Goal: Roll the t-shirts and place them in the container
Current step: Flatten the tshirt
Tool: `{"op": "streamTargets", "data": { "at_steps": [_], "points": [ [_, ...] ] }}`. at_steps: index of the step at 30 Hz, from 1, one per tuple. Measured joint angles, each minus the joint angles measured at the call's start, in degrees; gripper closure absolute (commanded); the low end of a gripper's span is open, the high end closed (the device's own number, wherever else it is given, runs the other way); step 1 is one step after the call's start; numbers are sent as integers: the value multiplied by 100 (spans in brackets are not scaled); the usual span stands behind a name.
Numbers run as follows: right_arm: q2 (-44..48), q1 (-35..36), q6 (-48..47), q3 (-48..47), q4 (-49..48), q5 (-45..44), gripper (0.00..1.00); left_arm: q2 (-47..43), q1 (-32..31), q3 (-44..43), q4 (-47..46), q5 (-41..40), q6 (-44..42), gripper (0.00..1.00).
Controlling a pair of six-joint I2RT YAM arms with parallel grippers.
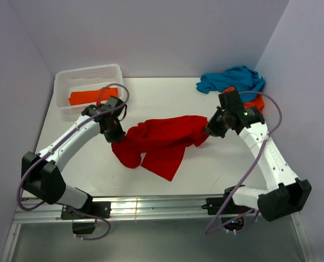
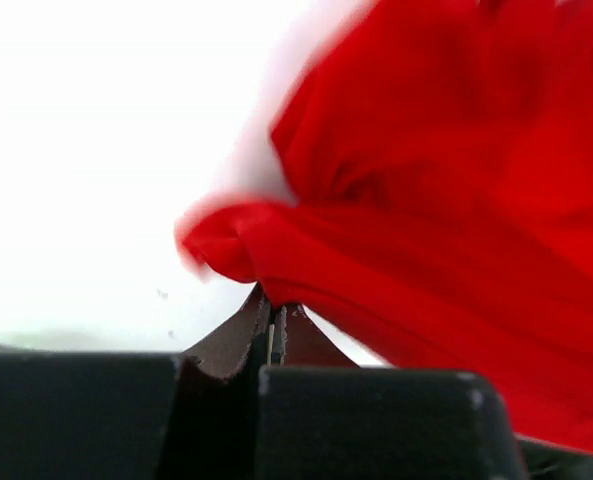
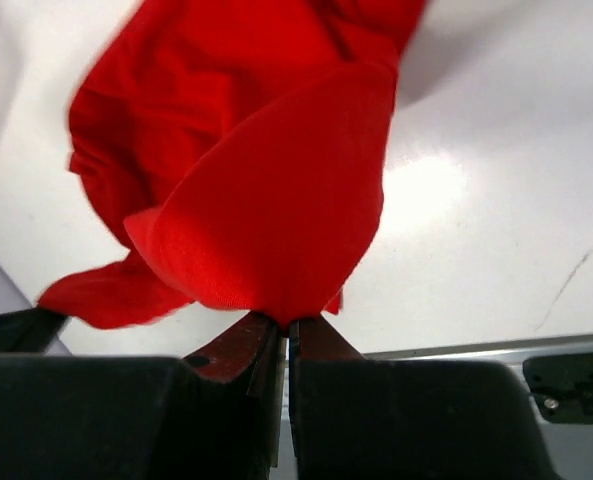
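Because each arm pinches one end of the red t-shirt [image 1: 162, 143], the cloth hangs stretched between them and sags onto the table [image 1: 205, 174], probably so it can be spread flat before rolling. The left gripper [image 1: 117, 136] is clamped on a bunched edge, and the right gripper [image 1: 208, 130] is closed on a fold, jaws nearly meeting. Beyond the left gripper, the white basket [image 1: 88, 71] holds one orange t-shirt [image 1: 90, 96]. Just behind the right gripper lie the teal t-shirt [image 1: 233, 79] and a second orange t-shirt [image 1: 254, 102].
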State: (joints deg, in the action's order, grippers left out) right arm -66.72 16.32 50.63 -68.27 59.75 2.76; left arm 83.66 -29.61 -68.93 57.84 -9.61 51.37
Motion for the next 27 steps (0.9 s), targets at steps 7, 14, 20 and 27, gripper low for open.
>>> {"op": "streamTargets", "data": {
  "at_steps": [7,14,20,27],
  "points": [
    [-433,-1161,-966,-767,326,1513,100,-68,1502,-699,201,-55,-485,100],
    [-470,-1554,-1357,-879,732,2822,100,9,2422,-699,243,310,-846,100],
    [-236,-2037,-1475,-896,922,3021,100,459,2828,-699,72,566,-1043,100],
    [337,-2402,-1478,-551,962,3139,100,1397,3543,-1062,-92,369,-1202,100]
  ]
}}
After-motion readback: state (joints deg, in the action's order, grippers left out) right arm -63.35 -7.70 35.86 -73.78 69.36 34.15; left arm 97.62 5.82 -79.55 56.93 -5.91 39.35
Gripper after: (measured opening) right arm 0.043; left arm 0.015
